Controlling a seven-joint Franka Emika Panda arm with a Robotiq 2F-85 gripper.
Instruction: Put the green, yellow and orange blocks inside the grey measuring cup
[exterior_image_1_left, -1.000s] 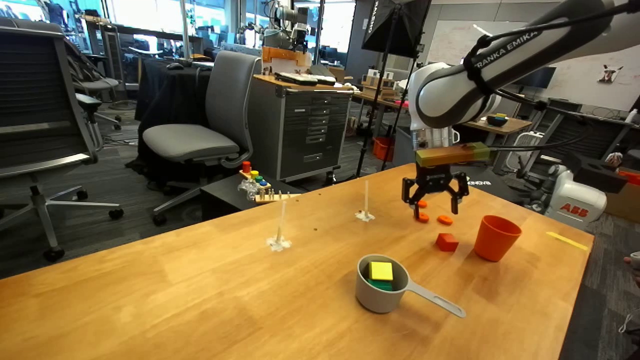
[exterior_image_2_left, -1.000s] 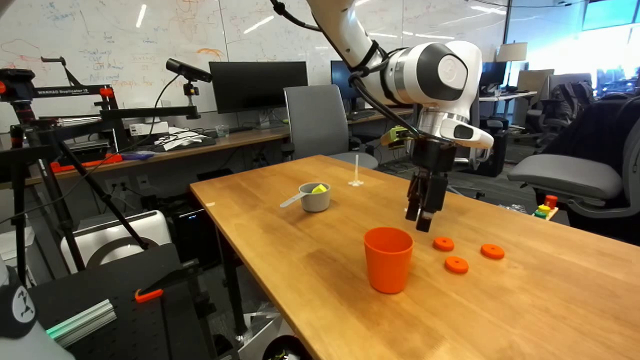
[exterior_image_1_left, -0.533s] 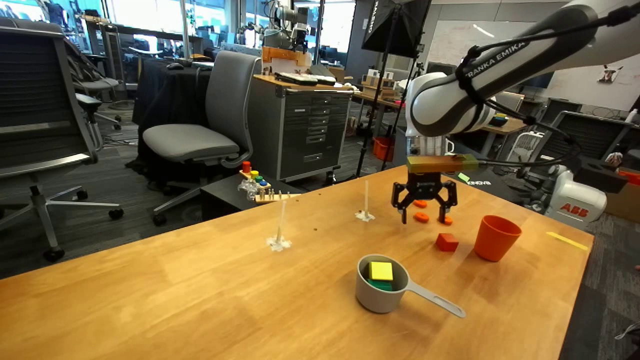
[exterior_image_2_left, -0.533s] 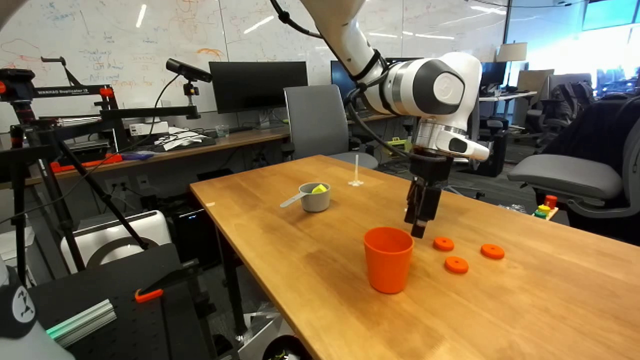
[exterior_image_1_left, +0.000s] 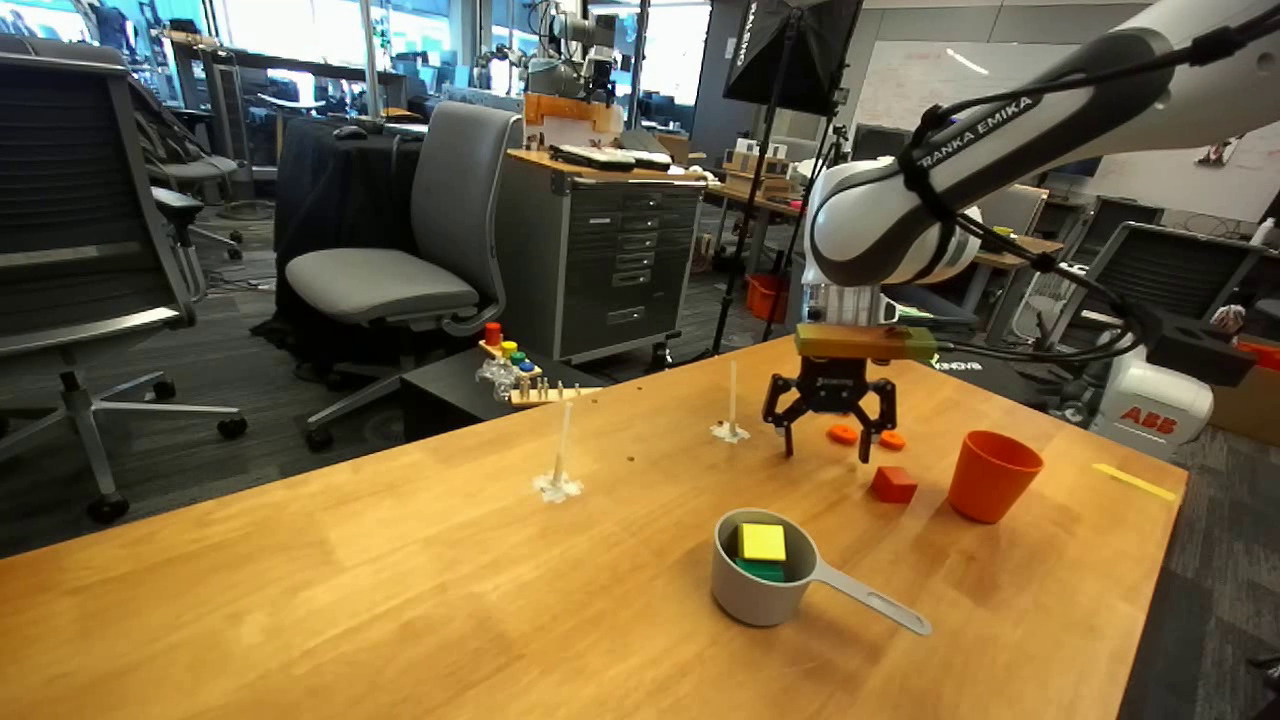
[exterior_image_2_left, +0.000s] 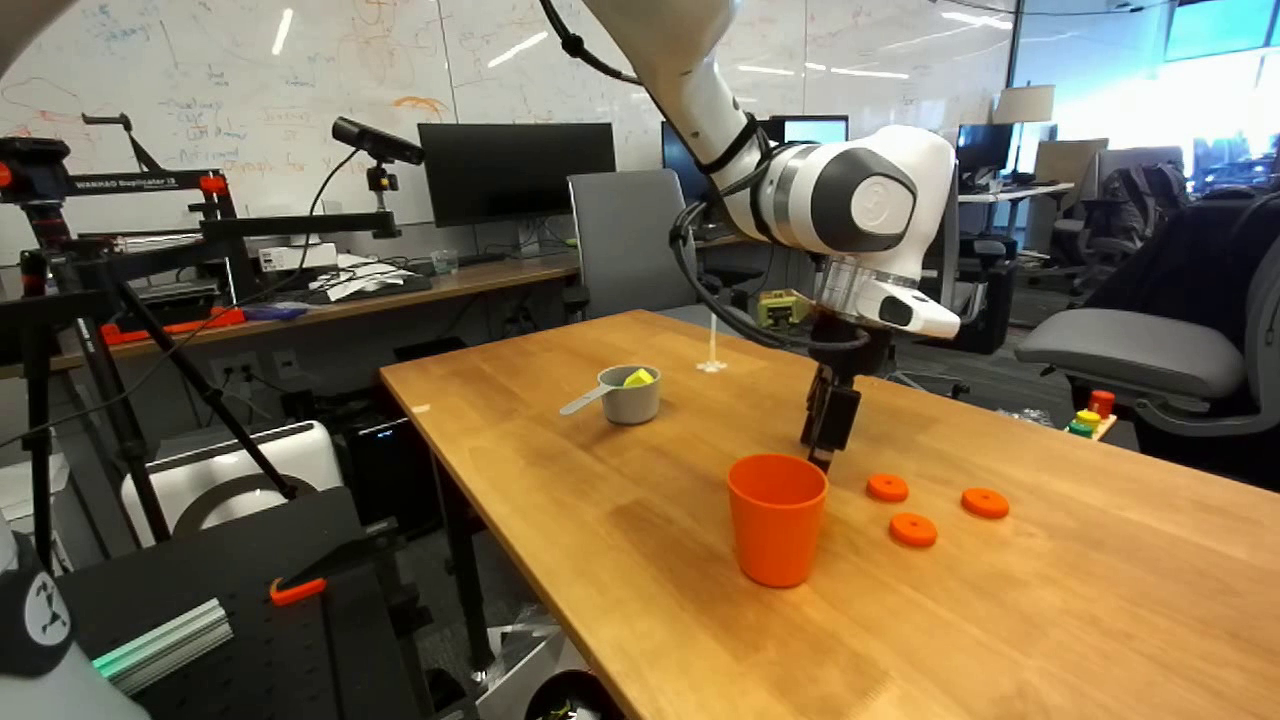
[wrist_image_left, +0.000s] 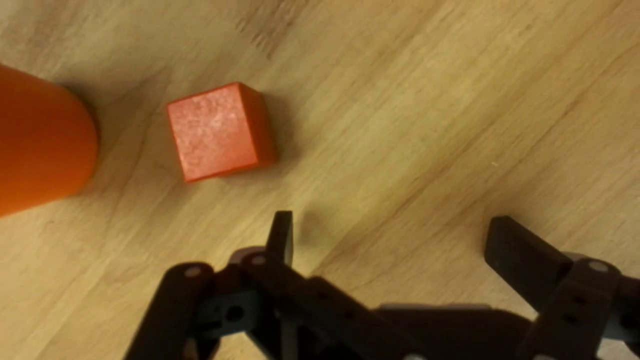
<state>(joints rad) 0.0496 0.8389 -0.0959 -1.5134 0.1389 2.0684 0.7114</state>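
In an exterior view, the yellow block (exterior_image_1_left: 762, 541) sits on the green block (exterior_image_1_left: 762, 571) inside the grey measuring cup (exterior_image_1_left: 748, 601), so two of the three look done. The orange block (exterior_image_1_left: 895, 485) lies on the counter (exterior_image_1_left: 450, 570) near the orange cup (exterior_image_1_left: 985, 488), and the jaws, spread and holding nothing, hang near that block. Picking it up seems to be the step in hand.

In an exterior view, three orange discs (exterior_image_2_left: 913, 530) lie near the orange cup, and a bit of yellow shows in the mouth of the measuring cup. The orange block does not show, probably hidden behind the orange cup; the gap of the jaws cannot be made out from this side.

In the wrist view, the jaws stand wide apart, and the orange block is outside them, ahead of the jaw nearer the orange cup. The next move calls for a shift toward that cup until the block comes between the jaws, perhaps with a slight turn to match its sides, then lowering and closing. One jaw could bump the cup. With the measuring cup this full, the release should be gentle.
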